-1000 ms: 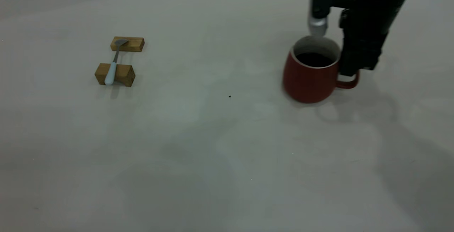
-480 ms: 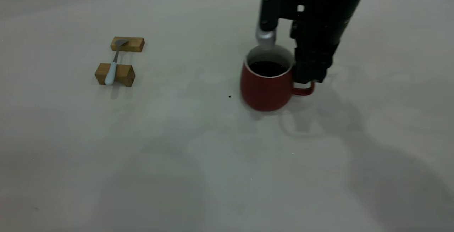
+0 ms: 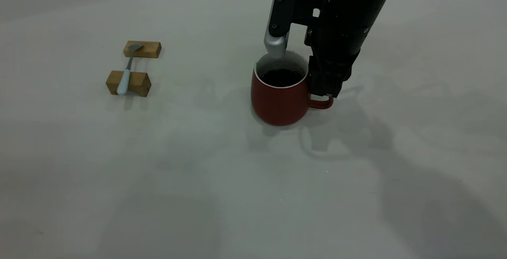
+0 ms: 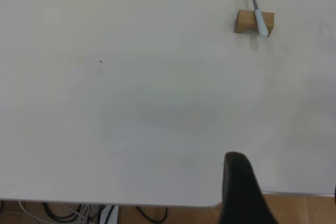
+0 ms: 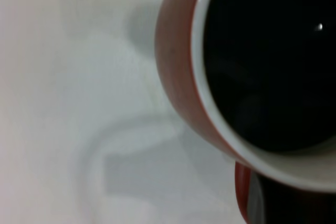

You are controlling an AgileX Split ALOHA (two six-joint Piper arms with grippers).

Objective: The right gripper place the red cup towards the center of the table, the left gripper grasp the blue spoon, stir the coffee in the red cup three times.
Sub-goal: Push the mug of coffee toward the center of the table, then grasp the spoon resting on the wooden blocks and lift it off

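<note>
Sitting near the middle of the table (image 3: 206,164), your red cup (image 3: 280,101) stands upright with the coffee (image 3: 281,77) flat and dark inside its white rim. Your right gripper (image 3: 325,92) comes down just beside the cup on the handle side, its black jaws clamped on the loop handle, and its silver-grey cylinder hangs over the far rim. Well apart, toward the left side, the blue spoon (image 3: 125,77) lies across two wooden blocks (image 3: 128,83), handle on the nearer block, bowl on the farther one. Your left gripper (image 4: 239,192) hangs off near the table edge, away from the spoon; its jaws are parted.
</note>
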